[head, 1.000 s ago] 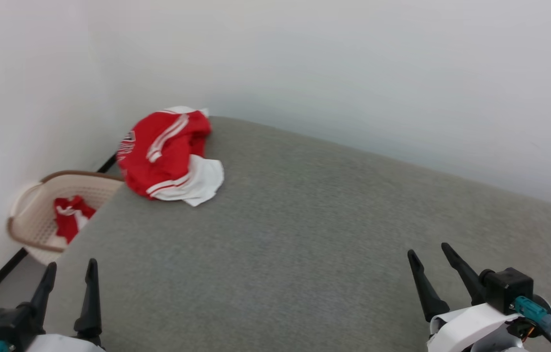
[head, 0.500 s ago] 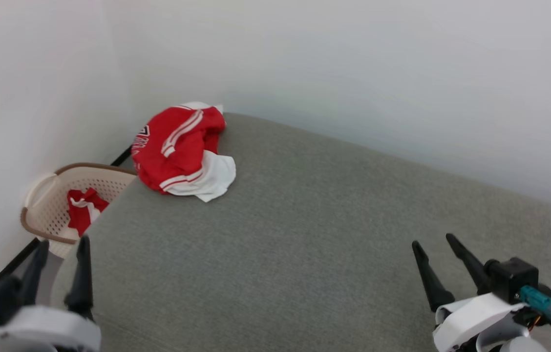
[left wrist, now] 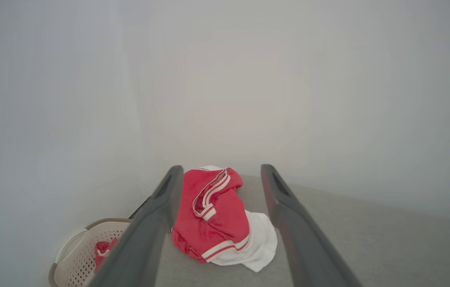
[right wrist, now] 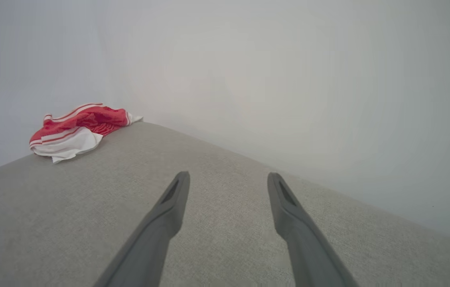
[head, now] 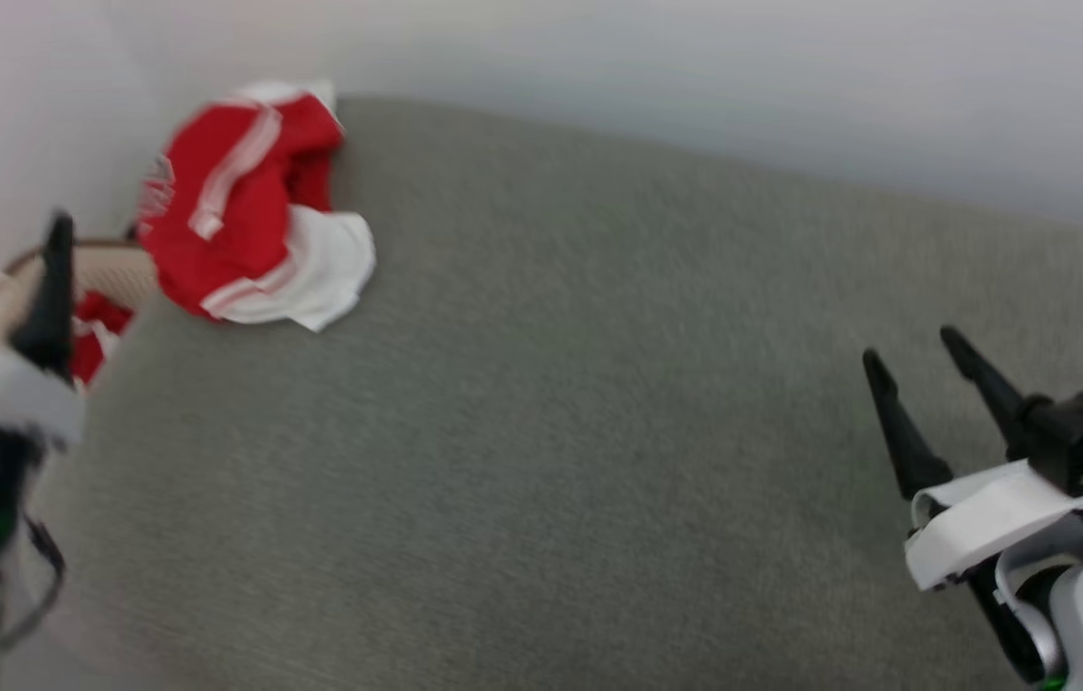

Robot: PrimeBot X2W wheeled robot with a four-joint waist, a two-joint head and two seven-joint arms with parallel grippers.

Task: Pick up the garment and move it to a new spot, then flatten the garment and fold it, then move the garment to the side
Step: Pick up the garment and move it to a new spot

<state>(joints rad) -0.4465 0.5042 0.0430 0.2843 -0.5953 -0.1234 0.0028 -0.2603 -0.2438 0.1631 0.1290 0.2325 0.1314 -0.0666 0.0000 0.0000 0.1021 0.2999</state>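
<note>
your view dipped and the left gripper (head: pixel 18 227) rose toward the garment (head: pixel 253 221), crumpled at 11 o'clock on the grey surface (head: pixel 551 384). it and the right gripper (head: pixel 913 345) stand apart, empty: i think the pick-up is starting.

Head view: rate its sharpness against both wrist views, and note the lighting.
Head view: smeared throughout, the jersey and left claw soft-edged, the right claw a little crisper. Left wrist view: jersey crisp, the near fingers soft. Right wrist view: grey fabric weave sharp. All three: flat, even light, no glare, hardly any shadow.
</note>
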